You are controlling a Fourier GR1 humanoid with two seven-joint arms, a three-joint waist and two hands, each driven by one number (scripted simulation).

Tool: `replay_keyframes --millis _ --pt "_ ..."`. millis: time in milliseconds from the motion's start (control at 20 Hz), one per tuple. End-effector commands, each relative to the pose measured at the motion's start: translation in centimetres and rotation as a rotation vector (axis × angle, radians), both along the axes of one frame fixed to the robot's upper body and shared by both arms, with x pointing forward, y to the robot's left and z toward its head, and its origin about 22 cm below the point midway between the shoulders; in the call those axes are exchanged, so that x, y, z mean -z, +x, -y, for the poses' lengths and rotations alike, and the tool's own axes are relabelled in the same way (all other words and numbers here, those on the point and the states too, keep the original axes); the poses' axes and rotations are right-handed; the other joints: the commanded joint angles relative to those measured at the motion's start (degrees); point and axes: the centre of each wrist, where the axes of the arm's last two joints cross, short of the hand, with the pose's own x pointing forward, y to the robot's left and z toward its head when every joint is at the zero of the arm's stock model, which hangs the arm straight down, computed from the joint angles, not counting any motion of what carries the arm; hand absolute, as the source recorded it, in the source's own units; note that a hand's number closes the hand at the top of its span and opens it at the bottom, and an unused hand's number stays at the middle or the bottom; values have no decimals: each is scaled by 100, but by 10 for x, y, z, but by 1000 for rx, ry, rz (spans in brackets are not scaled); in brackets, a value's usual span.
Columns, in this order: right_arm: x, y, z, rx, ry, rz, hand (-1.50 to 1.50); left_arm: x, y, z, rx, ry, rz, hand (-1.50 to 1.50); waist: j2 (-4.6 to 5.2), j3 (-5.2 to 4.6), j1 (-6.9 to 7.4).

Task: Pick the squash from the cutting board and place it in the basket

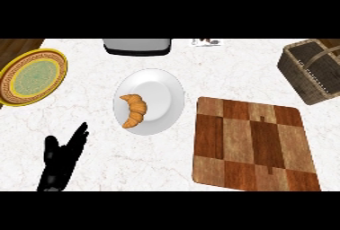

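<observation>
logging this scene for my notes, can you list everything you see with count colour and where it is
cutting board: one, brown wood checker pattern, right side of the counter, nothing on it
basket: one, brown wicker with a handle, far right corner, partly cut off by the edge; no squash visible in it
white plate: one, white, middle of the counter
croissant: one, golden brown, on the white plate's left half
patterned plate: one, yellow rim with green centre, far left
appliance: one, grey and black, top edge, only partly visible
counter: one, white marble
left hand: one, black, lower left, open with fingers straight
right hand: not in view
</observation>
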Motion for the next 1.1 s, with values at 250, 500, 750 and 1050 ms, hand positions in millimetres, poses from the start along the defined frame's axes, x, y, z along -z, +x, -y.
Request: replay_keyframes --millis 250,500,750,1050 --pt "25 -16 36 32 -262 -11 -150 17 -8 2 -6 -22 -67 0 66 -28 52" --pt "14 -20 46 30 -204 52 -150 16 -3 -2 0 -12 -71 0 56 -29 39" --pt "-2 -26 56 104 -114 124 -150 6 -3 3 2 -9 -49 0 73 -24 104" --pt "-15 -64 96 186 0 107 -150 8 -1 5 7 4 -72 0 88 -16 49"
